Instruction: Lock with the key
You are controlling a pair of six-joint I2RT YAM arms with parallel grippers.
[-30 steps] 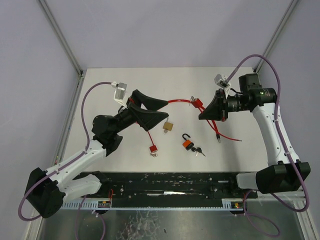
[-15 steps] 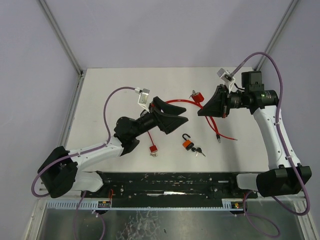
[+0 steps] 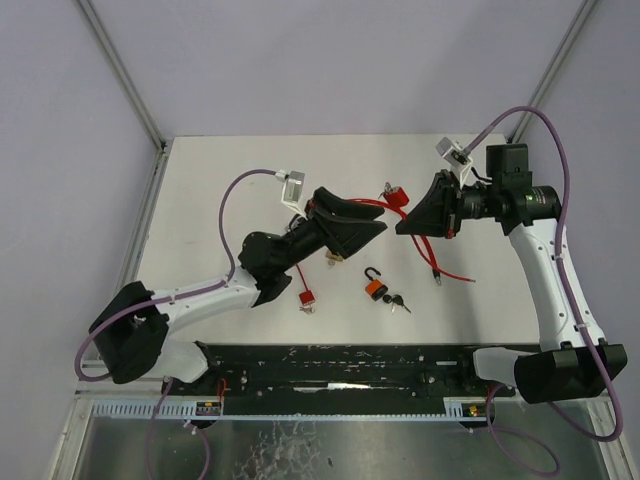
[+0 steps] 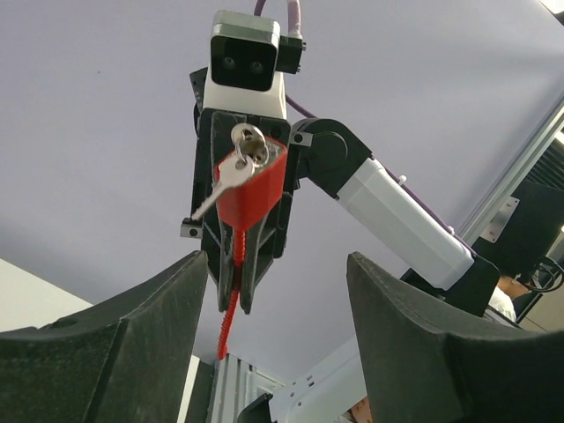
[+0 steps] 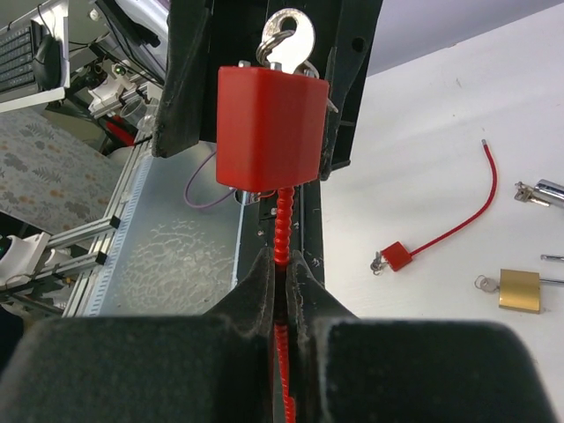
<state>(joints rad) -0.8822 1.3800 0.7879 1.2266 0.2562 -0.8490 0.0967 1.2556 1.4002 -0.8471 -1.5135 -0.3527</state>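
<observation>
My right pincer [image 5: 282, 273] is clamped on the red cable [image 5: 282, 220] just under the lock [image 4: 251, 189], holding it in the air over the right half of the worktop [image 3: 200, 200], with the key [image 4: 231, 172] end turned toward my left arm. My left pincer [image 4: 276, 264] stands apart, touching nothing, with the key ahead of the gap. To do this well, I should square the fingers to the key's flat head, advance until it sits deep between them, close firmly, then twist about the key's own axis while the right holds rigid; a skewed grip could slip. No container shows; an orange padlock [image 3: 373, 288] lies loose nearer the near edge.
</observation>
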